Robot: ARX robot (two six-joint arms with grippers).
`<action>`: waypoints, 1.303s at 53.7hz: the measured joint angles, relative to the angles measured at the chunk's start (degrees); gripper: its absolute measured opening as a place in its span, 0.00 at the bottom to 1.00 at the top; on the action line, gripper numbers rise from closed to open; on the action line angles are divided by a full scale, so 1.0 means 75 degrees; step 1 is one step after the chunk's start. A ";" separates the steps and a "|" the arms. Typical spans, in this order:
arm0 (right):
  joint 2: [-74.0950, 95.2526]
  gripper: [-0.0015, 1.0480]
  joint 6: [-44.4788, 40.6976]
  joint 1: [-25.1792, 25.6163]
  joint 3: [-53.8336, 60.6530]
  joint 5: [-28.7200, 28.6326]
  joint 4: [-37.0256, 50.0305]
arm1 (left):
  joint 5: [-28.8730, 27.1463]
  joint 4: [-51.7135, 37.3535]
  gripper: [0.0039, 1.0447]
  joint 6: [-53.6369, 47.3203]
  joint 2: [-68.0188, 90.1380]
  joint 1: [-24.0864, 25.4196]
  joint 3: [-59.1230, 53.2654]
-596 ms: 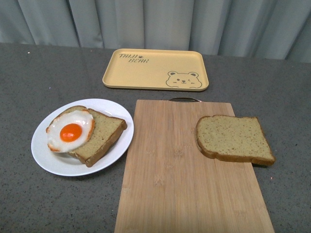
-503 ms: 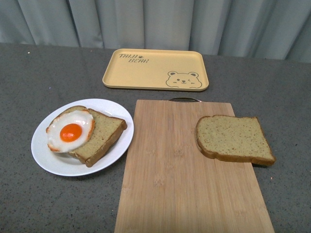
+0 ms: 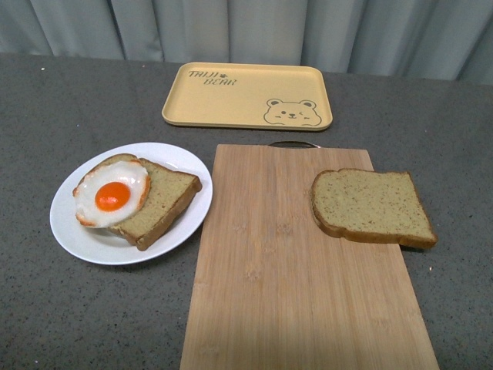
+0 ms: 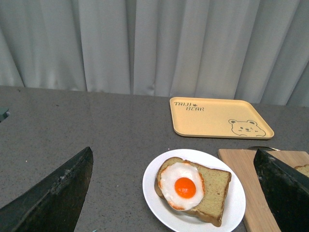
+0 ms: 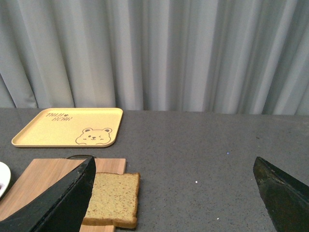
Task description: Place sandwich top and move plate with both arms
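The sandwich top [image 3: 371, 206], a bare speckled tan slice, lies flat on the right side of a wooden cutting board [image 3: 285, 277]. It also shows in the right wrist view [image 5: 113, 200], beside one finger. The white plate [image 3: 77, 240] sits left of the board and bears a bread slice with a fried egg [image 3: 112, 195]. The plate shows in the left wrist view [image 4: 236, 205] too. My left gripper [image 4: 174, 193] is open and empty, high above the table. My right gripper [image 5: 174, 193] is open and empty above bare table. Neither arm shows in the front view.
A yellow rectangular tray with a bear drawing [image 3: 248, 96] lies at the back of the dark grey table [image 3: 46, 123]. A grey curtain [image 3: 246, 27] hangs behind the table. The board's metal handle [image 3: 293, 143] points toward the tray.
The whole front view has shifted a little: the tray, plate and bread all sit slightly higher in the picture. Nothing has moved on the table.
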State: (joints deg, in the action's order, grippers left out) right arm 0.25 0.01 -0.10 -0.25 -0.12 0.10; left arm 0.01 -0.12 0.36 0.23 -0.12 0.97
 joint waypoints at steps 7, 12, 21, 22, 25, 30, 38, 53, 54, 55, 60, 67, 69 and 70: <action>0.0000 0.91 0.0000 0.0000 0.0000 -0.0003 0.0000 | 0.0000 -0.0003 0.94 0.0000 0.0000 0.0000 0.0000; 0.0000 0.91 0.0000 0.0000 0.0000 0.0000 0.0000 | 0.0000 -0.0003 0.94 0.0000 0.0000 0.0000 0.0000; 0.0000 0.91 0.0000 0.0000 0.0000 -0.0003 0.0000 | 0.0000 -0.0003 0.94 0.0000 0.0000 0.0000 0.0000; 0.0000 0.91 0.0000 0.0000 0.0000 0.0000 0.0000 | 0.0000 -0.0003 0.94 0.0000 0.0000 0.0000 0.0000; 0.0000 0.91 0.0000 0.0000 -0.0003 -0.0003 0.0000 | 0.0000 -0.0003 0.94 0.0000 0.0000 0.0000 0.0000; 0.0000 0.91 0.0000 0.0000 0.0000 -0.0003 0.0000 | 0.0000 -0.0003 0.94 0.0000 0.0000 0.0000 0.0000; 0.0000 0.91 0.0000 0.0000 -0.0003 0.0000 0.0000 | 0.0000 -0.0003 0.94 0.0000 0.0000 0.0000 0.0000; 0.1856 0.91 -0.1792 0.0411 -0.0644 -0.0280 -0.0248 | 0.0000 -0.0003 0.94 0.0000 0.0000 0.0000 0.0000; 0.2229 0.91 -0.1886 0.0513 -0.0743 -0.0414 -0.0096 | 0.0000 0.0000 0.94 0.0000 0.0000 0.0000 0.0000; 0.2594 0.91 -0.1938 0.0609 -0.0825 -0.0519 0.0102 | 0.0000 0.0000 0.94 0.0000 0.0000 0.0000 0.0000; 0.4482 0.91 -0.1982 0.1008 -0.1180 -0.0950 0.1244 | 0.0000 0.0000 0.94 0.0000 0.0000 0.0000 0.0000; 0.6985 0.91 -0.1751 0.1396 -0.1711 -0.1495 0.2471 | 0.0000 0.0000 0.94 0.0000 0.0000 0.0000 0.0000; 0.7903 0.91 -0.1623 0.1530 -0.1979 -0.1778 0.2588 | 0.0000 0.0000 0.94 0.0000 0.0000 0.0000 0.0000; 0.8352 0.91 -0.1568 0.1597 -0.2130 -0.1886 0.2588 | 0.0000 0.0000 0.94 0.0000 0.0000 0.0000 0.0000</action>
State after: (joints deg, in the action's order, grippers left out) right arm 62.89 -11.75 11.88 -16.23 -14.26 19.51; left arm 0.01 -0.12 0.36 0.23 -0.12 0.97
